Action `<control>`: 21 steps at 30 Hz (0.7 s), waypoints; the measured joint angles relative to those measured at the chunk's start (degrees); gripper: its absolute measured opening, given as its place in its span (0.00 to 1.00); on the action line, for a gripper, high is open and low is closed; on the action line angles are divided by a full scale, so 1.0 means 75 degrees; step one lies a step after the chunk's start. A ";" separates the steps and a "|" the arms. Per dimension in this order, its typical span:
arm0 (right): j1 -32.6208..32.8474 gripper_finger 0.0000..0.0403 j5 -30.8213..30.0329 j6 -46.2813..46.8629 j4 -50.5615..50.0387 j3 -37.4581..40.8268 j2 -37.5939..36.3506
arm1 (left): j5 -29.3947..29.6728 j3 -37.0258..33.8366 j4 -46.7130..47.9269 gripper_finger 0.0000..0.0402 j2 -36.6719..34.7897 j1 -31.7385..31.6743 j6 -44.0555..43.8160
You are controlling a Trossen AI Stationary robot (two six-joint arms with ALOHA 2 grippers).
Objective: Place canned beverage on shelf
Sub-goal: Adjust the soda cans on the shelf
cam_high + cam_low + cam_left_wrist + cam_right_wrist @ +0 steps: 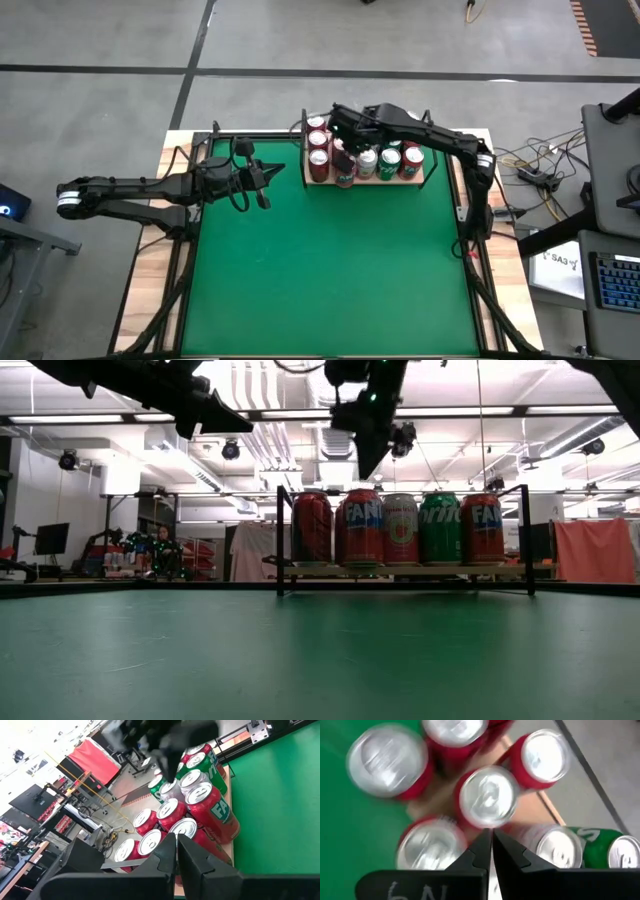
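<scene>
Across the near stretch of green felt tabletop point(330, 270), nothing but bare cloth in the high view. Farther back, toward ten o'clock from the table's middle, left gripper point(268, 178) hanging above the felt with fingers pressed together, gripping nothing, pointed toward the cans. At twelve o'clock, along the far edge, shelf point(416, 182) of light wood with thin black uprights, crowded with upright cans point(388, 163): mostly red, some green, and in the low view a front row of five side by side. Directly above that cluster, right gripper point(343, 130), jaws closed tight and empty, its tips poised over the silver lids point(487, 796) without touching them.
</scene>
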State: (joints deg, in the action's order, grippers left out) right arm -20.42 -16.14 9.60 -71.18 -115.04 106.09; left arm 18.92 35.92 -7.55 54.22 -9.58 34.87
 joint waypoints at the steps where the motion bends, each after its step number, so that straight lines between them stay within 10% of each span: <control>1: 0.0100 0.02 0.0050 -0.0109 -0.0182 0.0000 -0.0073 | 0.0000 0.0000 -0.0001 0.00 0.0000 0.0000 -0.0019; 10: 0.0753 0.02 0.2400 -0.1188 -0.0812 0.0167 -0.0396 | 0.0000 0.0000 -0.0010 0.00 0.0000 0.0000 -0.0060; 21: 0.0635 0.02 0.2052 -0.1753 -0.0199 0.1426 -0.0313 | 0.0000 0.0000 -0.0021 0.00 0.0000 0.0000 -0.0119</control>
State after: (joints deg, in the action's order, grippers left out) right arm -15.66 -0.75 -3.55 -72.67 -104.35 103.74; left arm 18.92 35.92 -7.70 54.22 -9.58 33.98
